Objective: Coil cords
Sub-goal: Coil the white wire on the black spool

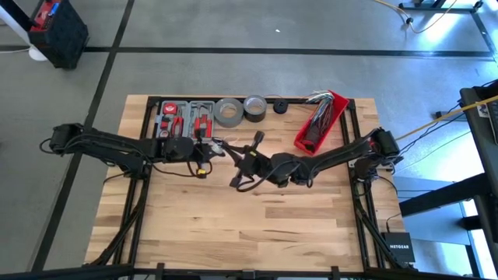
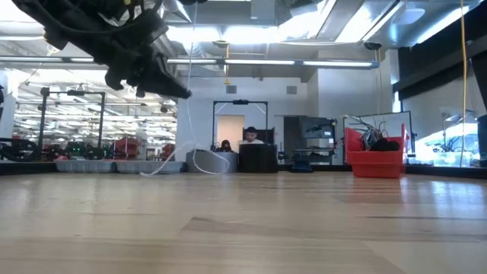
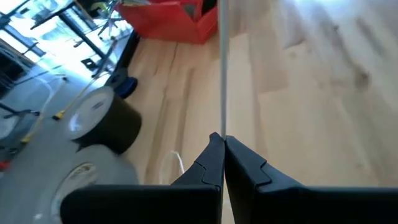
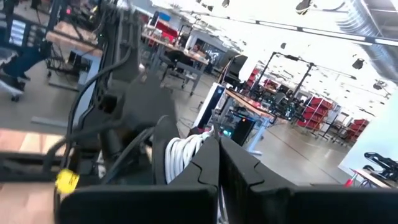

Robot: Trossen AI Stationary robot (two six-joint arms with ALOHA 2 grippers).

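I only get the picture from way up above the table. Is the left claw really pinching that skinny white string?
Observer: Yes. The left wrist view shows the left gripper shut on the thin white string-like cord, which runs straight out from its tips.
Operator: What about the right claw?
Observer: The right gripper is shut too, with several white loops of cord bunched beside its tips. I can't tell if it pinches them.
Operator: Does any string touch the table?
Observer: In the low view, a loop seems to rest on the wooden table.
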